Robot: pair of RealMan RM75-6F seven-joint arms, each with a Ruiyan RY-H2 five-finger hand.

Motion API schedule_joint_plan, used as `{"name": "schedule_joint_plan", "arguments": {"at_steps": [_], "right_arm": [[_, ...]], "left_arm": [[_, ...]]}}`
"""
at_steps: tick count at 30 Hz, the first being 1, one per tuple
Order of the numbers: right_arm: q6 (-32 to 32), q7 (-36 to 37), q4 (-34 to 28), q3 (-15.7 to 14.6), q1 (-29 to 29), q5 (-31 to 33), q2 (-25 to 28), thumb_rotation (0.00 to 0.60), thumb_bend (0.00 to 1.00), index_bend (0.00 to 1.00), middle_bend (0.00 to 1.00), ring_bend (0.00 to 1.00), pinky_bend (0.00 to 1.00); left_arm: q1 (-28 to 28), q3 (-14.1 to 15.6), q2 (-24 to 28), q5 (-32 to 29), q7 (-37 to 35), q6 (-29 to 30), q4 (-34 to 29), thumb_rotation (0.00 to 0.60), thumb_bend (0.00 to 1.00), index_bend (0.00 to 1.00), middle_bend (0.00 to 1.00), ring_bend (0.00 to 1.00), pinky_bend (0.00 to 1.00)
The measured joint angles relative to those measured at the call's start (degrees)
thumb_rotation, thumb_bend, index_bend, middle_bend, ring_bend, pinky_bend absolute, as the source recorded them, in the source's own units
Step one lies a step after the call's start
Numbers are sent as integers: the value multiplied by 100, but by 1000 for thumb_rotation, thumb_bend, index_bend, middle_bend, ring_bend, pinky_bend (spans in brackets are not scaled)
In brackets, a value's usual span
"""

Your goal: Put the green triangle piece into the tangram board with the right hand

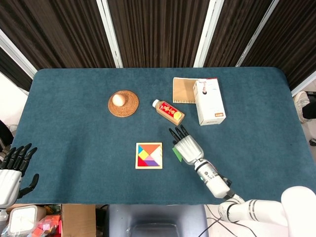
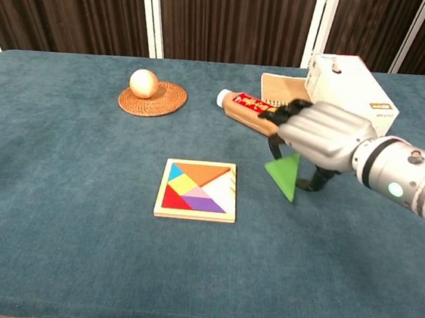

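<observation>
My right hand holds the green triangle piece, which hangs point-down below the palm, lifted off the cloth. It is just right of the tangram board, a square wooden tray with coloured pieces and a bare white gap along its right side. My left hand rests open at the table's near left corner, seen only in the head view.
Behind my right hand lie a bottle on its side, a white carton and a brown notebook. A woven coaster with an egg sits at the back left. The table is covered in blue cloth.
</observation>
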Motion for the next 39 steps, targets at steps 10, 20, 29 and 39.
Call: {"name": "schedule_joint_plan", "arguments": {"at_steps": [10,20,29,39], "right_arm": [[223,-416,360,368,256,-13,-839,600,478,727,113,0,0],[90,-770,1230,375,565,-78,-1720,600,477,732,123,0,0],[38,-997,1342,339,565,-60,-1754,600,477,732,124,0,0],[-27,-1033,1359,340,560,-54,-1777,600,477,732,124,0,0]], "left_arm": [[11,22,16,79,-64,45,32,600,459,0,0,0,48],[37,48,32,117,-114,81,55,600,460,0,0,0,48],[30,40,33,111,-127,69,59,600,460,0,0,0,47],[32,47,32,105,-122,54,60,600,460,0,0,0,48]]}}
